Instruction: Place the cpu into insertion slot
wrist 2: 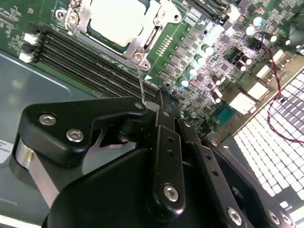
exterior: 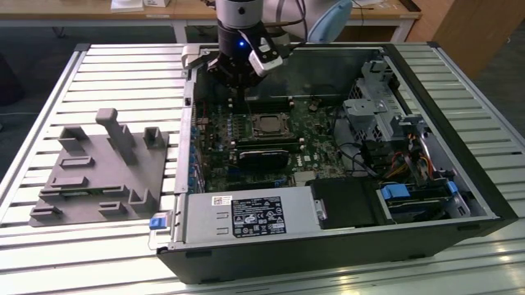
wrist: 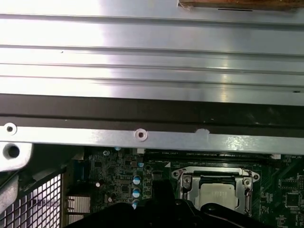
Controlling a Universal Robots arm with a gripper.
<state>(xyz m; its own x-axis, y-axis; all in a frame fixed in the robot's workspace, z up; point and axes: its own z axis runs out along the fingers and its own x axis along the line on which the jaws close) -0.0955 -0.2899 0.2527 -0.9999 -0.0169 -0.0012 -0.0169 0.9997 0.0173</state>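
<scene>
Over the far side of the open computer case, in the exterior view, the gripper hangs just beyond the insertion slot, a little toward the exterior view's left. The cpu lies as a pale square inside that slot, so I judge the placing itself done. The case rests on a slatted table, with a grey fixture well apart at the exterior view's left.

In the second wrist view, the cpu sits flat within the silver frame of the insertion slot, level with it and not tilted. A thin wire lever stands raised from the frame's corner, not folded down, so the socket does not look latched. The black fingers of the gripper are drawn together and carry nothing. The lever's free end reaches their tips, and I cannot tell whether it touches them. Long memory slots run beside the socket on the green board.

In the first wrist view, the cpu again fills the insertion slot. The dark gripper stands just beside the frame, between it and the case wall.
</scene>
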